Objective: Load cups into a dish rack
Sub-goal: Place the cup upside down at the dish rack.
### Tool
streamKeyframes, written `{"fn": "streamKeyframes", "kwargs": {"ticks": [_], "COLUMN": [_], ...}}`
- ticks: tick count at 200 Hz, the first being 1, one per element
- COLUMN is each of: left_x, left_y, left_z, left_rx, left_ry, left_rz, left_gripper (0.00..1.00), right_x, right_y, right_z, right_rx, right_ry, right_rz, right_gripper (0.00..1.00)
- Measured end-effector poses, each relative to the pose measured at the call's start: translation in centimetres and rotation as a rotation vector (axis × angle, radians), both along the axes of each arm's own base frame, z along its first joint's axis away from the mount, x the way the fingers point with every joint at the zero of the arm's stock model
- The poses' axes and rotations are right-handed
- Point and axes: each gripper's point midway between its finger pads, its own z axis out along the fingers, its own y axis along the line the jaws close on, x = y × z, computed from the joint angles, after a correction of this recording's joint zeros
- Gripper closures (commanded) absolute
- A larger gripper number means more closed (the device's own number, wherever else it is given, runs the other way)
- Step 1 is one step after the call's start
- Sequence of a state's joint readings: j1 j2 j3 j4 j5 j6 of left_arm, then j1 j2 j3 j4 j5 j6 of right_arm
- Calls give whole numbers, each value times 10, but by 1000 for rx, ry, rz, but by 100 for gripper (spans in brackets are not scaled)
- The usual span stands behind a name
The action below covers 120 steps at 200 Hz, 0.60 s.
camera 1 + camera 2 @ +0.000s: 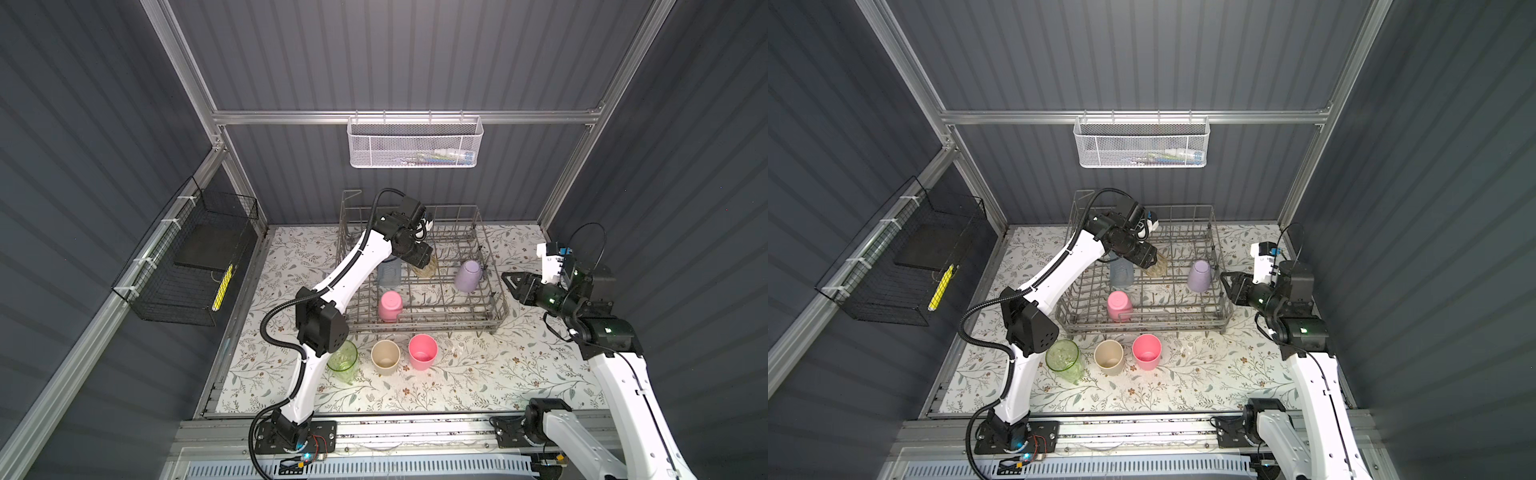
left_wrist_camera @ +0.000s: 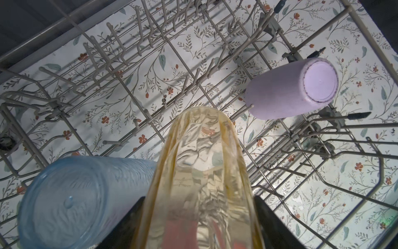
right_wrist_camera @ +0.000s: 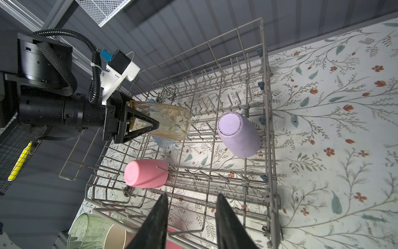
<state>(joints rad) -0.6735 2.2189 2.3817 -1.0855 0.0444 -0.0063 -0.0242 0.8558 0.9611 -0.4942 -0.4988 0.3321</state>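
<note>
My left gripper (image 2: 199,202) is shut on the amber cup (image 3: 170,120), holding it tilted over the tines inside the grey wire dish rack (image 1: 494,307). Beside it in the rack a blue cup (image 1: 389,272) stands upside down. A lavender cup (image 1: 468,276) and a pink cup (image 1: 390,306) rest bottom-up there too. On the table in front of the rack stand a green cup (image 1: 343,361), a beige cup (image 1: 385,356) and a second pink cup (image 1: 423,352), all mouth up. My right gripper (image 3: 192,195) hovers open and empty just off the rack's right side.
A white mesh basket (image 1: 415,143) hangs on the back rail. A black wire basket (image 1: 187,266) hangs on the left wall. The left arm's elbow (image 1: 322,326) sits over the green cup. Upright tines fill the rack floor.
</note>
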Motion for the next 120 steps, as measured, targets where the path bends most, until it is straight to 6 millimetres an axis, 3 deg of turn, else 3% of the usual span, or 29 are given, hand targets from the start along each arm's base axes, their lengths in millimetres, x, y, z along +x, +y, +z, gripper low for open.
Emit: {"fn": "streamKeyframes", "kwargs": {"ticks": [59,120], "left_x": [7,14], "left_y": [-8,-18], "left_z": [-9,-39], "left_rx": [-1,29], "left_ry": [2,31], "left_rz": [-12,-30], "left_gripper": [45,43], "right_x": [2,6], "right_y": [2,4], "right_z": [-4,-11], "right_rx": [5,15], "right_ry": [17,43], "right_rz": [10,26], "right_gripper": [62,62]}}
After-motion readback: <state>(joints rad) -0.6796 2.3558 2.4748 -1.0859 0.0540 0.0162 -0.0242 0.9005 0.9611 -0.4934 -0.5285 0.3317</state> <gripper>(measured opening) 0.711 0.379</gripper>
